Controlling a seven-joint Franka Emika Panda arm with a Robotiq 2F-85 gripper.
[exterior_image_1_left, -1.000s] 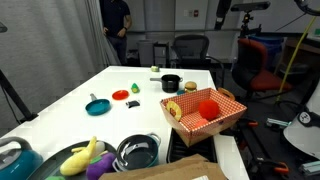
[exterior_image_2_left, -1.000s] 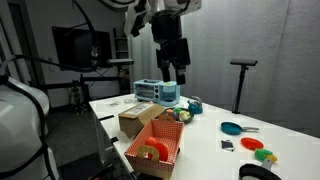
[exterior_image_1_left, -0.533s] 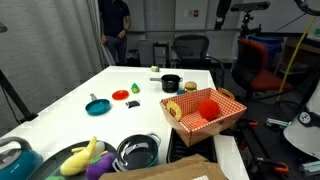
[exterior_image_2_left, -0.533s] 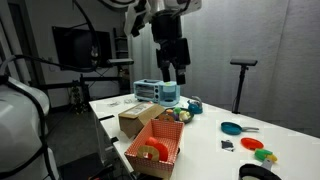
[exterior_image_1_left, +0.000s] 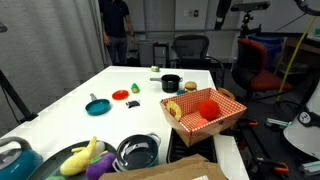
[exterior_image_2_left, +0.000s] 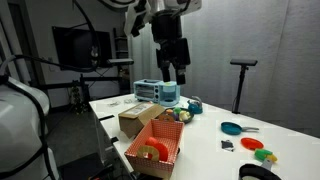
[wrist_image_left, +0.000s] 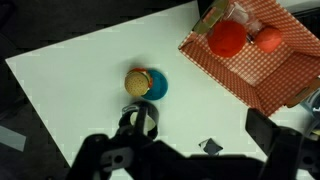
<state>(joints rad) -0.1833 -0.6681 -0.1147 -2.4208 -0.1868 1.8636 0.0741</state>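
Clearance is ample at this moment. The gripper (exterior_image_2_left: 172, 76) hangs high above the white table (exterior_image_1_left: 120, 75). It is released: in the wrist view its fingers (wrist_image_left: 288, 150) stand wide apart with nothing between them. The nearest thing is the small black pot (exterior_image_1_left: 171, 83). It stands on the table just beyond the far left corner of the red-checked basket (exterior_image_1_left: 205, 127). In the wrist view the pot (wrist_image_left: 140, 120) sits left of the midline between the fingers.

Probable faults:

1. Rim strike. A straight descent without a lateral correction likely puts one finger on the pot's rim, and the pot tips or skids.
2. Basket contact. With the fingers spread this wide, the right finger may catch the basket wall. The basket appears to sit close to the table's right edge, so a drag could push it off.
3. Side sweep. A round tan-and-blue item (wrist_image_left: 146, 84) lies just beyond the pot, and an overshoot toward the far side would knock it.
4. Poor contrast. The dark pot merges with the dark gripper body in the wrist view, so alignment is hard to judge.
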